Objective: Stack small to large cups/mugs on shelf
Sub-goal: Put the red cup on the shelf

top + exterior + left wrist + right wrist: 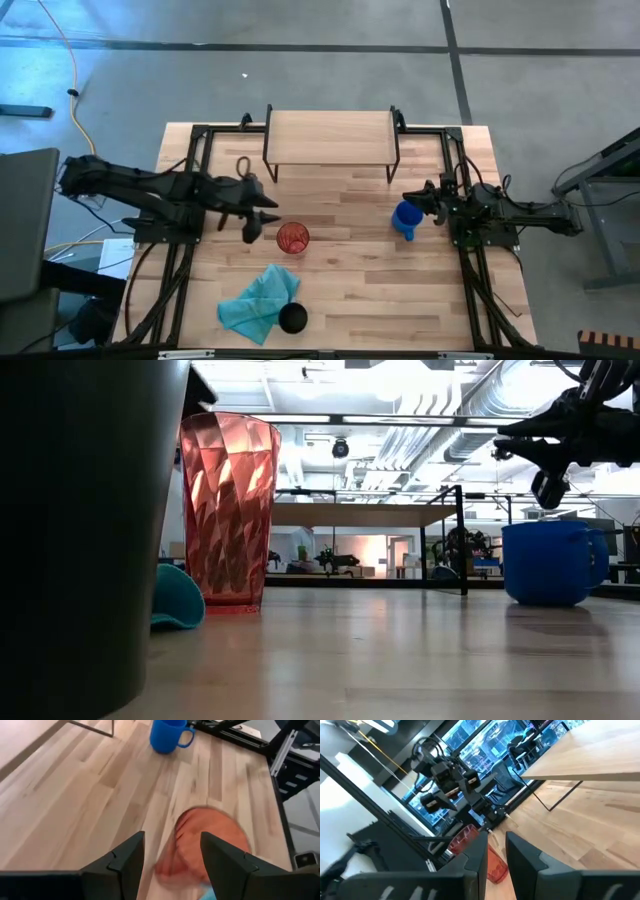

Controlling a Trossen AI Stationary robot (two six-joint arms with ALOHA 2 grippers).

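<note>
The red ribbed tumbler [292,238] [228,510] stands upright on the tabletop near the middle. My left gripper [267,215] [172,840] hovers open just left of it and touches nothing. The blue mug [406,219] [550,562] stands upright on the right. My right gripper [418,197] [515,442] hangs above and slightly behind it, its fingers a narrow gap apart [496,840]. The black cup [291,317] [80,530] stands at the near edge beside the teal cloth [258,305]. The light-wood shelf [331,138] [360,513] stands on thin black legs at the far edge, with nothing on top.
The teal cloth lies crumpled at the near edge, against the black cup. Black frame rails [190,190] run along the table's left and right sides. Bare wood lies between the tumbler, the mug and the shelf legs [395,172].
</note>
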